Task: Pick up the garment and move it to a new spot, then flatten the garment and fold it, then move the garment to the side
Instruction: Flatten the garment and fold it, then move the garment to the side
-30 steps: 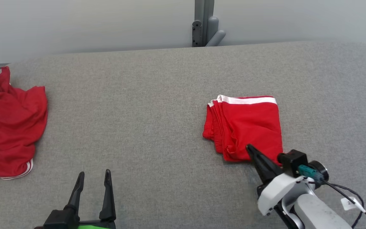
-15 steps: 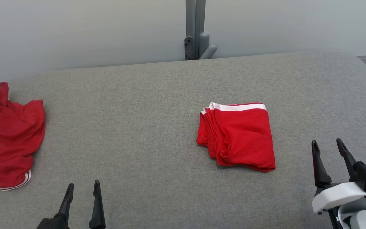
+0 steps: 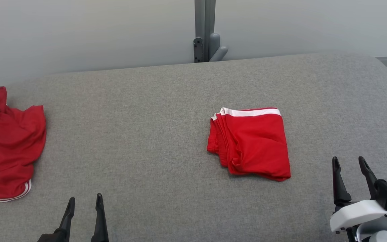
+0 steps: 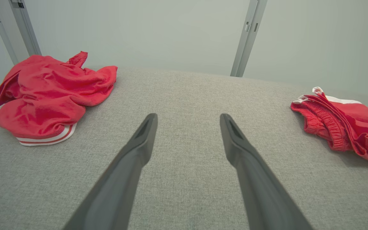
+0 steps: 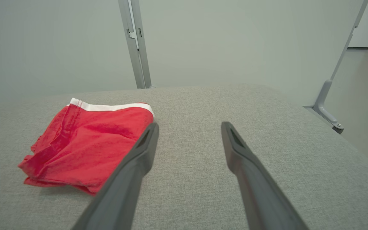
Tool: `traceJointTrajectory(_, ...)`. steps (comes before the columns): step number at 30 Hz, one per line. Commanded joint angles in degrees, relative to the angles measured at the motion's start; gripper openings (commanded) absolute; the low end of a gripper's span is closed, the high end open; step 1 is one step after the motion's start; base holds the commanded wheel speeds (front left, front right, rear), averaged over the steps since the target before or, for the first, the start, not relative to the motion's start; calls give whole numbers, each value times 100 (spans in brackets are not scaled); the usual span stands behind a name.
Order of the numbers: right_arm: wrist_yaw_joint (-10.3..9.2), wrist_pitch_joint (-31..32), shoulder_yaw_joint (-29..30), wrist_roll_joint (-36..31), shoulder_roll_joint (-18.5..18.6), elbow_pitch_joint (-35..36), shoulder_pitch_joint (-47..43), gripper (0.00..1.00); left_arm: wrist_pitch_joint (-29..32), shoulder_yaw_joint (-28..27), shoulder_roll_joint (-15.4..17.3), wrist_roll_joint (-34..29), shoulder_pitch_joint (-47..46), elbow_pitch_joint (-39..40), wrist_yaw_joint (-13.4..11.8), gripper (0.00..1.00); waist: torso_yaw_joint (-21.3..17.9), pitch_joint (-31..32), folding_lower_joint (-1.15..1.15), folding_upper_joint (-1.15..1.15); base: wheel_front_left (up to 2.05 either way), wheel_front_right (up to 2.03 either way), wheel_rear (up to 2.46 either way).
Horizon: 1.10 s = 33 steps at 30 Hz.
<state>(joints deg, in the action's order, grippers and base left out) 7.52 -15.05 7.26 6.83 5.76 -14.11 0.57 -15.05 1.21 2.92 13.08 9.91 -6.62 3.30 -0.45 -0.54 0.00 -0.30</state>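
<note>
My left claw [image 3: 85, 198] and right claw [image 3: 348, 159] gape empty. The folded red shorts [image 3: 250, 143] look soft and limp; I'd pinch their layered left edge.

Red garment [image 3: 252, 144], white band; grey table [image 3: 146, 134]

A broad grey fabric-topped table [image 3: 146, 134] — behind its far edge, a pale plain wall [image 3: 79, 30] and a grey metal post [image 3: 204, 27].

Right gripper [image 5: 188, 127] spread wide, empty, over grey surface [image 5: 267, 134]; folded red garment [image 5: 88, 143] lies left.
</note>
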Motion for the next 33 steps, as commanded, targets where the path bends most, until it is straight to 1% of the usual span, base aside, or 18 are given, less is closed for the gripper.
traceJointTrajectory(1, -7, -19, 12, -35, -15, -29, 26, 100, -17, -2, 0, 16, 21, 3, -38, 100, 3, 2, 0, 30, 0, 0, 0)
traceJointTrajectory(12, -7, -19, -61, -65, -25, -124, 123, 100, -17, 28, 0, 23, 11, 39, -83, 100, -16, -34, 0, 30, 0, 0, 0)
traceJointTrajectory(15, -7, -19, -141, 158, -69, -206, 207, 100, -17, 32, 0, 9, -42, 52, -60, 100, -10, -96, 0, 30, 0, 0, 0)
traceJointTrajectory(18, -6, 12, -451, 565, -21, -344, 495, 100, -17, 32, 0, -8, -111, 93, -61, 100, -5, -199, 0, 30, 0, 0, 0)
traceJointTrajectory(20, -7, 425, -618, 953, 79, -395, 724, 100, -18, 25, 0, -24, -136, 110, -52, 100, -6, -267, 0, 30, 0, 0, 0)
traceJointTrajectory(23, -7, 1351, -747, 1383, 236, -420, 1134, 100, -17, 55, 0, -34, -205, 106, -42, 100, 9, -424, 0, 30, 0, 0, 0)
traceJointTrajectory(25, -7, 1998, -782, 1516, 309, -520, 1405, 100, -17, 105, 0, -44, -272, 89, -25, 100, 42, -524, 0, 30, 0, 0, 0)
traceJointTrajectory(28, -5, 2805, -830, 1751, 225, -767, 1766, 100, -17, 171, 0, -38, -388, 60, -17, 100, 128, -658, 0, 30, 0, 0, 0)
traceJointTrajectory(31, -7, 3285, -920, 1828, 189, -1083, 2042, 100, -17, 205, 0, -4, -469, 22, -21, 100, 208, -757, 0, 30, 0, 0, 0)
traceJointTrajectory(33, -6, 3349, -869, 1729, 167, -1344, 2218, 100, -17, 240, 0, -7, -510, 3, -16, 100, 260, -798, 0, 30, 0, 0, 0)
